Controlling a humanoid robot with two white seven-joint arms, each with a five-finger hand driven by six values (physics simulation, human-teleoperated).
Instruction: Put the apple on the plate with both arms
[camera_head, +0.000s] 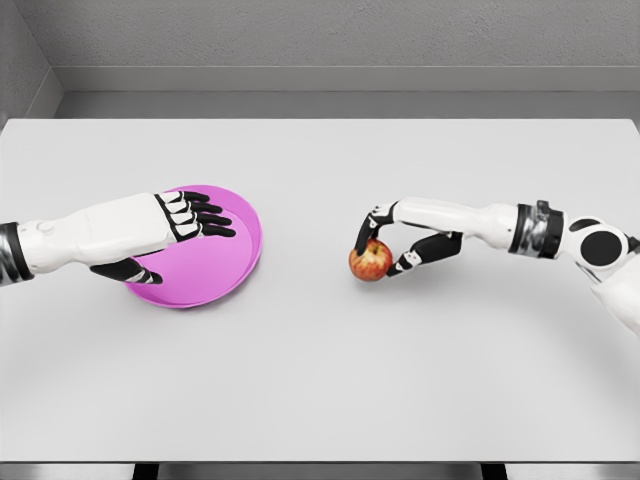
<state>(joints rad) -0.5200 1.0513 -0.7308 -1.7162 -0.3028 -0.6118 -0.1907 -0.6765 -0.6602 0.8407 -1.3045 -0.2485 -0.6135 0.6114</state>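
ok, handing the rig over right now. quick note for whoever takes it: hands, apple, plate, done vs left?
Left hand: over the left part of the magenta plate, fingers extended across it, thumb above its near-left part. It is open, not gripping the plate, but contact is hard to confirm.
Right hand: fingers closed around the apple, right of table centre.
Apple: at table level, well apart from the plate, to the plate's right. Whether it is lifted I cannot tell.
Done: apple grasped.
Left: bring apple and plate together, set the apple on the plate, release.
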